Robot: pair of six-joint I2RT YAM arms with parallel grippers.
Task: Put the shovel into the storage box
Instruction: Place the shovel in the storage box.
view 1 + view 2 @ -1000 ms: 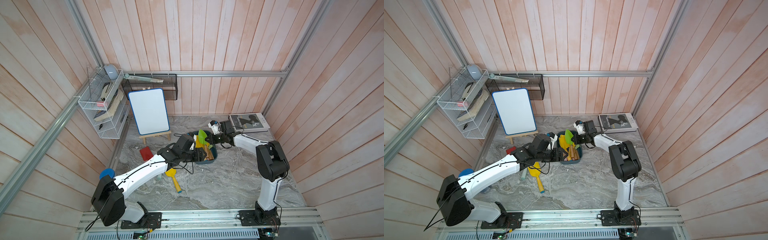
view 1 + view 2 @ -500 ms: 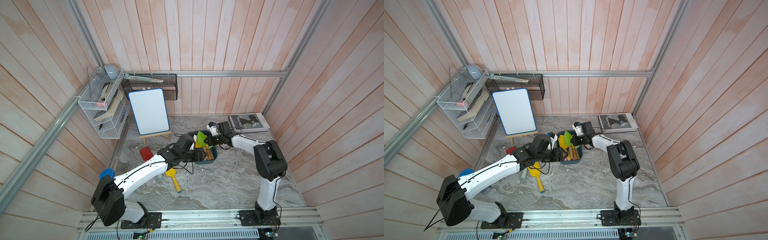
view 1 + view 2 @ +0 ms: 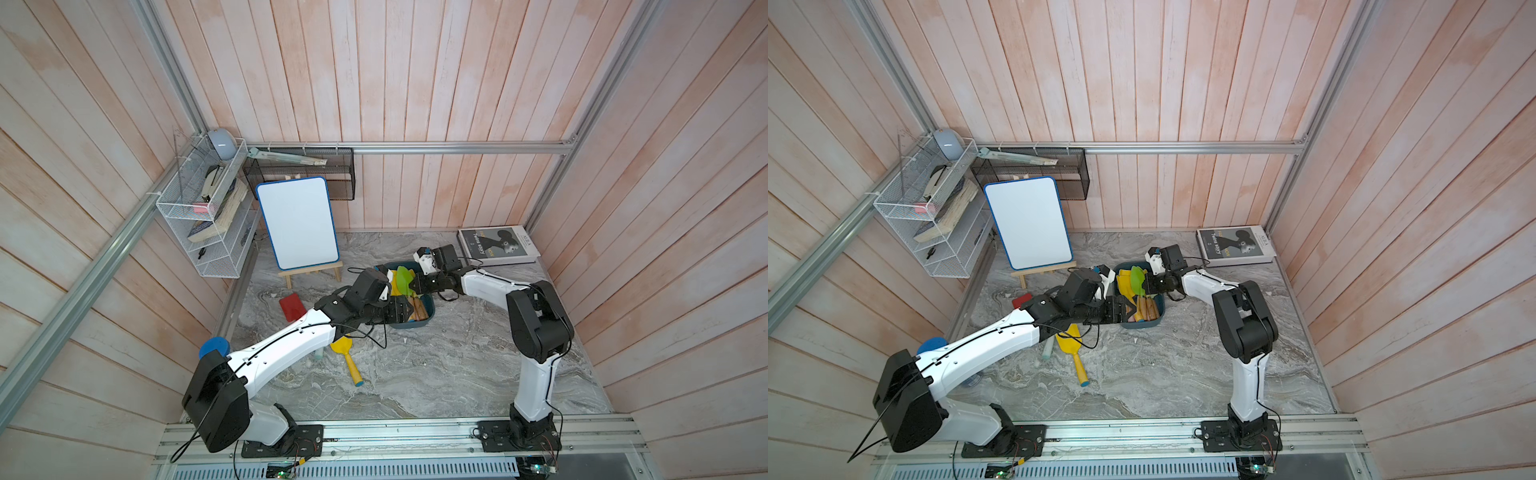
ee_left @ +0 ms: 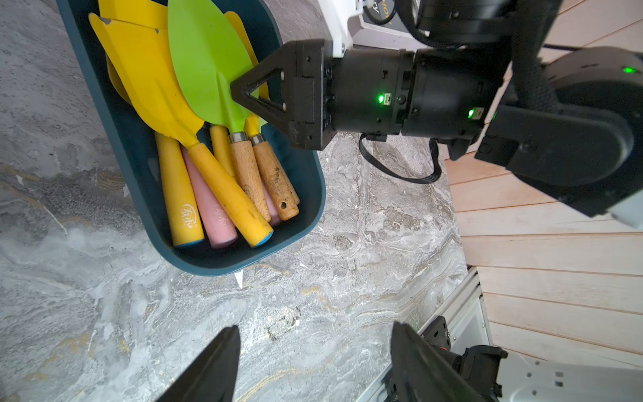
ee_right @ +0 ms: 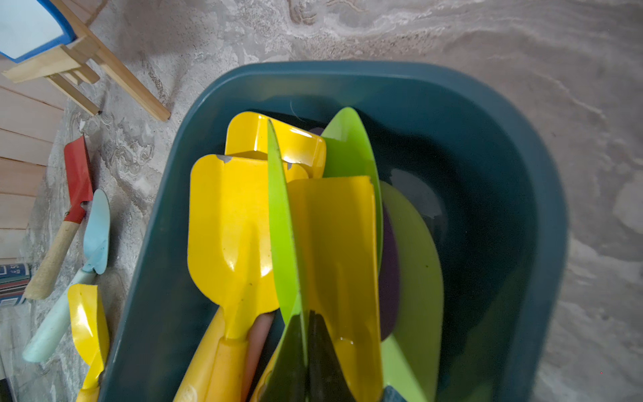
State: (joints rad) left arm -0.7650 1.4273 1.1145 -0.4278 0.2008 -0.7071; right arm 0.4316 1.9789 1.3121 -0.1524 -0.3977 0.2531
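- step in hand, as i read it: setting one more shovel down into the storage box (image 4: 222,266). the right gripper (image 4: 236,88) reaches in over the box's blade end. its fingers (image 5: 323,362) are pressed together and appear to nip the thin blade of the green shovel (image 4: 205,59), which the right wrist view shows edge-on, running straight out from the tips.
- green shovel: already inside the box, its wooden handle down among the other handles, its blade tilted up against the yellow shovels (image 4: 149,69) packed beside it.
- storage box: on the marble tabletop (image 3: 436,374), between the two arms.
- left gripper (image 4: 315,329): fingers (image 4: 215,365) spread wide with nothing between them, hovering over bare table just beside the box's handle end.
- next move, by my judgement: lower the blade until it rests on the others, then part the fingers and back out along the blade without dragging it. a slick, thin blade could slide up over the rim.
- after that: the loose yellow shovel (image 3: 347,353), the red shovel (image 3: 293,306) and the pale blue shovel (image 5: 97,229) lie on the table outside the box, near the left arm.
- against a second ago: the right arm has crept slightly toward the box and the green blade sits a touch lower. the left arm, the box and the loose shovels are as they were.
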